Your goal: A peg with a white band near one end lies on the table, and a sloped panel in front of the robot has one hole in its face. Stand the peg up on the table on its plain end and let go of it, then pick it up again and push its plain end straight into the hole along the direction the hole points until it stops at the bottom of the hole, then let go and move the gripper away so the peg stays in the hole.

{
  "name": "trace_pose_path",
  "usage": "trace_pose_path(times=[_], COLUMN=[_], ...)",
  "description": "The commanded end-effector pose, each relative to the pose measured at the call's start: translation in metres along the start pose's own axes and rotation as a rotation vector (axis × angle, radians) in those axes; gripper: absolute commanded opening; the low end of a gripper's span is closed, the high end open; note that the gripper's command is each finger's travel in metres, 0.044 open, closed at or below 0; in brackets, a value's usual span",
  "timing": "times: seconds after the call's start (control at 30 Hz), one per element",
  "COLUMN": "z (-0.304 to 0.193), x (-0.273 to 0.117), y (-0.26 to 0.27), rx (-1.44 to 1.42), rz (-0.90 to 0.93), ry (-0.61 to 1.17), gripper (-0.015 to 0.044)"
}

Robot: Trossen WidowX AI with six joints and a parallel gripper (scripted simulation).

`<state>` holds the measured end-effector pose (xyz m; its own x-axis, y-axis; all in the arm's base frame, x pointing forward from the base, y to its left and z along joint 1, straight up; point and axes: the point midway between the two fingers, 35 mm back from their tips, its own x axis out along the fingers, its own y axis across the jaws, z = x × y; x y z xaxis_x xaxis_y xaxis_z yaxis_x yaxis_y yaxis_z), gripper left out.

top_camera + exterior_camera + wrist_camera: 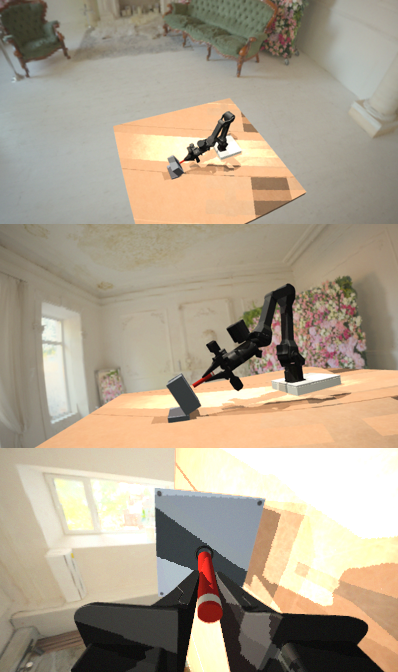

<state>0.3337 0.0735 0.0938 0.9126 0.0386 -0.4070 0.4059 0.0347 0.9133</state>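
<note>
Item, one black gripper (pixel 185 159) (pixel 204 379) (pixel 206 575): we find it closed on the red peg (pixel 181 161) (pixel 199 381) (pixel 206 573), its fingers on either side.
Item, the peg itself: held aslant above the table (pixel 167 200) (pixel 250 429), banded end toward the gripper's body, plain end toward the panel. We note the white band (pixel 209 598) close to the nearer end.
Item, one gray sloped panel (pixel 175 167) (pixel 184 393) (pixel 210 513), with one round hole (pixel 204 549). In the wrist view we see the plain end overlapping the hole; the exterior view shows that end just off the face.
Item, one low gray foot (pixel 172 174) (pixel 178 414), under the panel, resting on the table.
Item, one black arm (pixel 217 133) (pixel 288 321), bent high and reaching down to the gripper.
Item, one white base block (pixel 233 147) (pixel 320 383), beneath the arm.
Item, beyond the table, we list one green sofa (pixel 217 30).
</note>
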Motion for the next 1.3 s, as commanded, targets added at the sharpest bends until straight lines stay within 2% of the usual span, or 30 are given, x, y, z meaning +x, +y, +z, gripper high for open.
trace_pose_path(times=[0.0, 1.27], z=[0.000, -0.002], x=[0.003, 0.022], y=[0.001, -0.001], rx=[0.001, 0.001], rz=[0.001, 0.002], ry=[-0.001, -0.001], gripper=[0.0000, 0.0000])
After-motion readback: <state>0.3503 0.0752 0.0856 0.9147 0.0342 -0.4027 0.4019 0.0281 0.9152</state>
